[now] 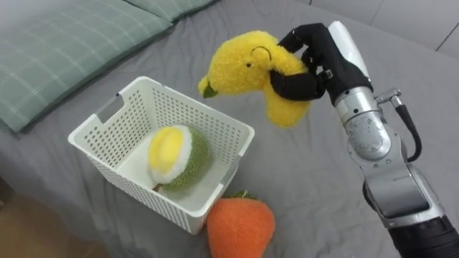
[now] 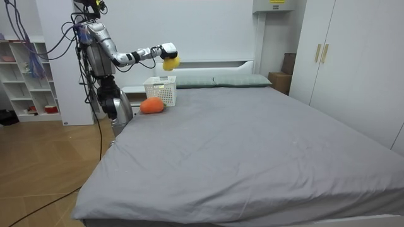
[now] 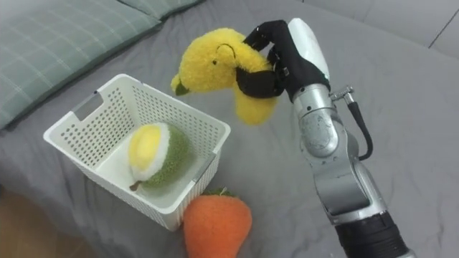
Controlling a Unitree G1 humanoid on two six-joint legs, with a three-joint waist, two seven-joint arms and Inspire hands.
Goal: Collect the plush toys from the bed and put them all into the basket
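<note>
The robot stands at the head corner of the bed (image 2: 252, 145), on the room view's left, in front of a white shelf unit (image 2: 22, 75). Its right robot hand (image 2: 165, 50) reaches out over the mattress, closed round a yellow plush toy (image 2: 170, 62) held just above a white basket (image 2: 160, 90). An orange plush toy (image 2: 151, 106) lies on the grey sheet, touching the basket's near side. Green pillows (image 2: 214, 81) line the headboard, and a pale wardrobe (image 2: 353, 63) stands at the right.

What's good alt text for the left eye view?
The robot's right hand grips a yellow plush toy, raised near the far rim of a white basket on a grey bed. The basket holds a green-and-yellow plush; an orange plush lies at its near corner.
</note>
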